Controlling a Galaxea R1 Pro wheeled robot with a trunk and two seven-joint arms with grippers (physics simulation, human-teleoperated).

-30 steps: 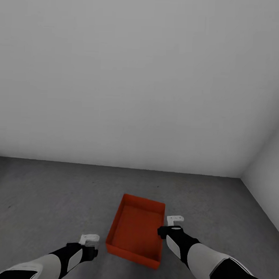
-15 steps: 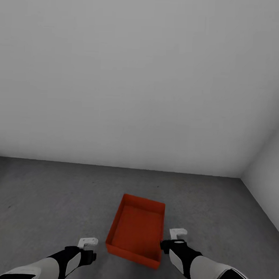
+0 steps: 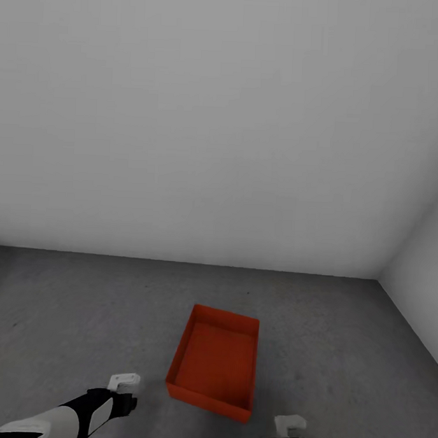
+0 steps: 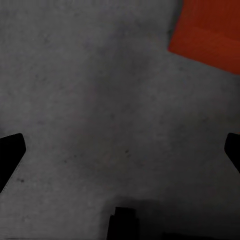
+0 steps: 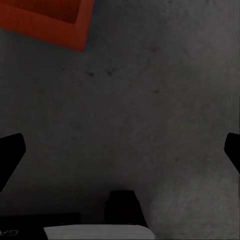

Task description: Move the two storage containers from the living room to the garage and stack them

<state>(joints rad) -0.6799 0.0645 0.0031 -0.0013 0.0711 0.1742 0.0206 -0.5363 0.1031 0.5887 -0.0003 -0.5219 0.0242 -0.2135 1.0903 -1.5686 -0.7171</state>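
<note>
On the garage's dark concrete floor (image 3: 81,315), near the corner of two pale walls (image 3: 216,130), sits one orange-red storage container (image 3: 214,362), open side up, empty. Left gripper (image 3: 124,382) and right gripper (image 3: 290,424) flank it, apart from it; jaws of both spread wide, holding nothing. Judged: first container placed; the second not yet fetched and stacked.
</note>
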